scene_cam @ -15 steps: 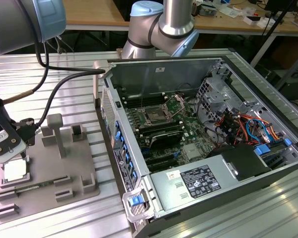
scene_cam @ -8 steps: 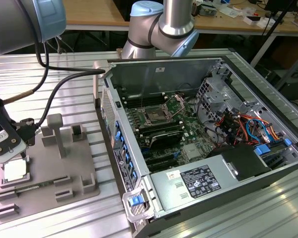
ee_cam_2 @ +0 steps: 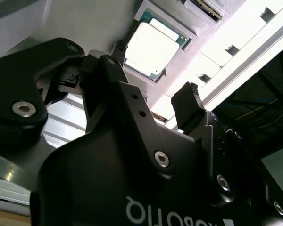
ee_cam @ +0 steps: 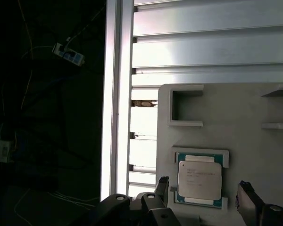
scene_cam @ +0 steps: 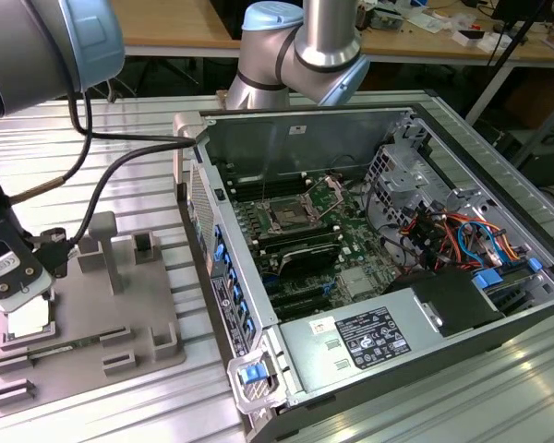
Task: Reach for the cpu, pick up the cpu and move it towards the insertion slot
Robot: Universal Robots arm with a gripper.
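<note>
Fingers [ee_cam: 162,187] of the gripper [ee_cam: 203,189] are standing wide apart in the first wrist view, one on each side of the cpu [ee_cam: 199,179], with a clear gap showing between each tip and the chip's edge, so the gripper is gripping nothing. The cpu is lying flat, silvery top up, in a shallow square recess of the grey tray [ee_cam: 254,108], close to the tray edge that is running along the bright rail of the slatted metal table [ee_cam: 203,47]. In the second wrist view the black gripper body is taking up the foreground, and the chip is showing past it, between the two dark fingers and clear of both. In the exterior view the arm's wrist [scene_cam: 9,263] is hanging low over the tray at the exterior view's left, with black cables [scene_cam: 120,166] trailing from it across the table. The insertion slot [scene_cam: 285,218] is sitting well apart from the tray, toward the exterior view's right, on the green motherboard [scene_cam: 351,249] inside the open computer case [scene_cam: 351,115]; its silver frame is surrounding a dark centre. Raised blocks [scene_cam: 102,245] are standing on the tray between the wrist and the case.
</note>
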